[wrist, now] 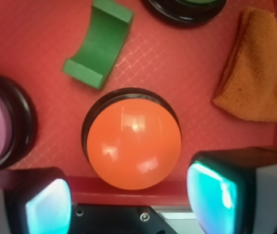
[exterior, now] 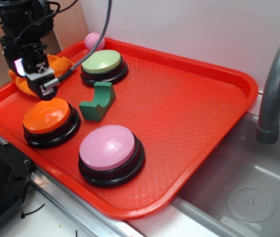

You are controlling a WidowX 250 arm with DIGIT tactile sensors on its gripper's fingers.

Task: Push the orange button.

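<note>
Pincer (wrist: 128, 200) agape and empty above glossy orange button (wrist: 133, 145) on black base.

The arm (exterior: 19, 19) is black, built of blocky housings with thin black wires looping over its top at 11 o'clock in the exterior view. A thicker grey braided cable (exterior: 93, 42) runs from the upper edge to the wrist. The gripper (exterior: 42, 81) is dark, with a pale, whitish panel on its side and a grey end piece. In the wrist view its two fingers (wrist: 228, 192) appear at 5 and 7 o'clock as dark-edged, rounded blocks with pale grey sides and glowing cyan-white faces. Between them, at 6 o'clock, sits a black plate (wrist: 124, 219) carrying two small screws.
</note>
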